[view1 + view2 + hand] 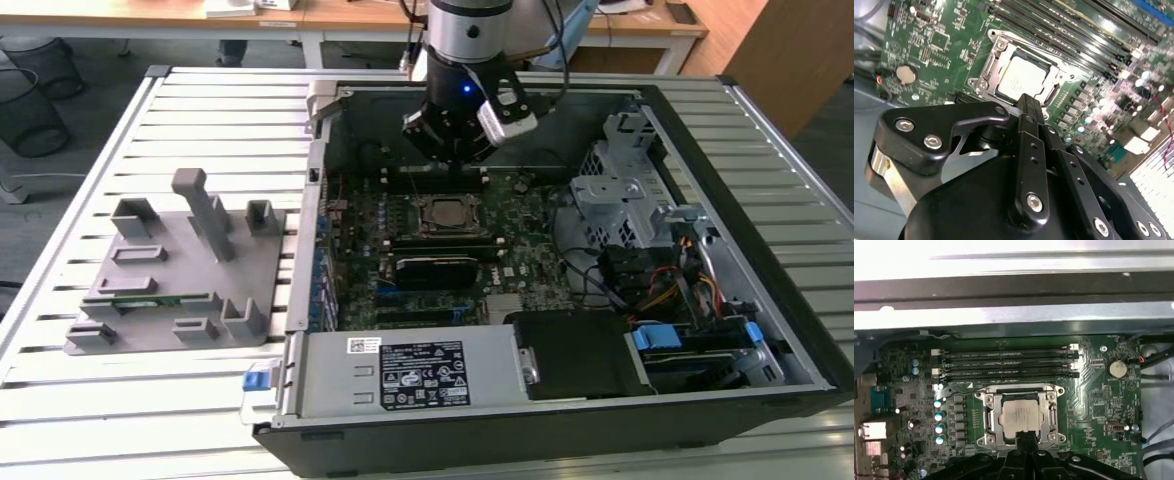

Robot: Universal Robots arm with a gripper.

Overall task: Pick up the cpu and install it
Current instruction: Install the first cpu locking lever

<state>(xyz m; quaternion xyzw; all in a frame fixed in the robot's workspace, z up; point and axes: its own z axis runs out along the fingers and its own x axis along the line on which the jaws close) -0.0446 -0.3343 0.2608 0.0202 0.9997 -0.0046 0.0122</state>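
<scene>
The cpu [443,215] is a small square chip with a silvery top. It lies flat inside the metal socket frame [1021,415] on the green motherboard [521,215] of the open computer case. Both wrist views show it seated there, cpu [1020,77] and cpu [1020,415]. My gripper [454,152] hangs above the board, a little behind the socket toward the case's far wall. Its black fingers [1026,117] meet at the tips with nothing between them, and the gripper [1024,436] is apart from the chip.
Black memory slots [1009,365] run beside the socket. A grey power supply [407,372] and a drive cage [621,190] with cables fill the near side and the exterior view's right of the case. A grey fixture [180,265] holding a green memory stick [134,297] stands on the slatted table at the exterior view's left.
</scene>
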